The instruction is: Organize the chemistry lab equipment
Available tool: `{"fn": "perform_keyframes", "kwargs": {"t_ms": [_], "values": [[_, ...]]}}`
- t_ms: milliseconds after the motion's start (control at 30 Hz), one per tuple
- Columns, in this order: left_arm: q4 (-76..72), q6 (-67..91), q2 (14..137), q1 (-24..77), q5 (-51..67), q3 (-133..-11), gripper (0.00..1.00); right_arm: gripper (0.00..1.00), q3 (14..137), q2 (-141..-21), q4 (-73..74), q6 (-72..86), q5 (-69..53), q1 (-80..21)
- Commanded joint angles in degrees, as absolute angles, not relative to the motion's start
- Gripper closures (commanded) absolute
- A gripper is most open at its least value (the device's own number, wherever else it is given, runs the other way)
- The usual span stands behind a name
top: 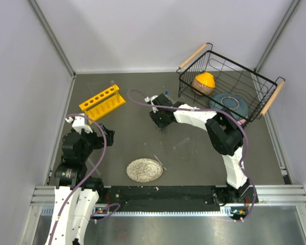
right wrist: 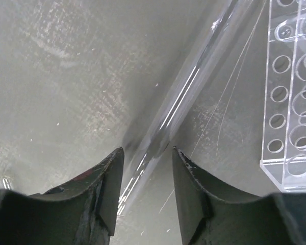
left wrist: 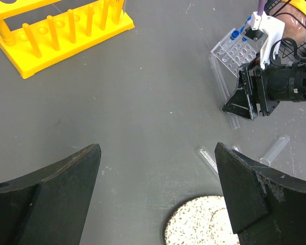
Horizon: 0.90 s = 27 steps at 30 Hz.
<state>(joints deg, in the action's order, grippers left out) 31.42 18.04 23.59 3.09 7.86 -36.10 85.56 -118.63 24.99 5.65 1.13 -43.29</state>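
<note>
Right gripper [right wrist: 148, 153]: lowered to the grey bench [top: 132, 135], fingers narrowly parted and straddling a long thin clear test tube [right wrist: 194, 81] that lies flat on the surface. The tube fills only about half the gap. The pads do not press on it.

Small clear plastic rack [right wrist: 293, 102]: just beside that tube and apart from it, on the bench. Short clear blue-capped vials [left wrist: 236, 34] stand in holes at one end of it.

Left gripper [left wrist: 157, 153]: spread wide, holding nothing, above bare bench and well apart from the right gripper.

Loose glassware, left wrist view: one clear tube [left wrist: 209, 159] lying flat near the rim of the disc, and one shorter clear tube [left wrist: 274, 149] lying flat beyond it.

Round speckled flat disc [top: 144, 170]: on the bench near its front edge, between the two arms.

Yellow six-hole tube rack [top: 102, 102]: towards the far left of the bench, set at an angle, with a clear tube standing in its right end hole.

Black wire basket with wooden handles [top: 229, 76]: far right corner, holding an orange-topped bowl [top: 204, 83] and a blue plate [top: 227, 104].
</note>
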Motion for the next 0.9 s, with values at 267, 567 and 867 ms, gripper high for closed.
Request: {"fn": "perform_keyframes", "kwargs": {"t_ms": [267, 567, 867], "values": [[29.8, 17.4, 23.0, 2.9, 9.1, -36.2, 0.01, 0.82, 90.3, -121.4, 23.8, 4.7, 2.5, -43.8], [28.9, 18.5, 25.1, 2.9, 14.7, -36.4, 0.01, 0.85, 87.9, -112.2, 22.3, 2.1, -9.3, -43.8], [0.9, 50.9, 28.3, 2.9, 34.9, -26.2, 0.01, 0.85, 75.4, -93.9, 18.3, 3.9, -27.0, -43.8]]}}
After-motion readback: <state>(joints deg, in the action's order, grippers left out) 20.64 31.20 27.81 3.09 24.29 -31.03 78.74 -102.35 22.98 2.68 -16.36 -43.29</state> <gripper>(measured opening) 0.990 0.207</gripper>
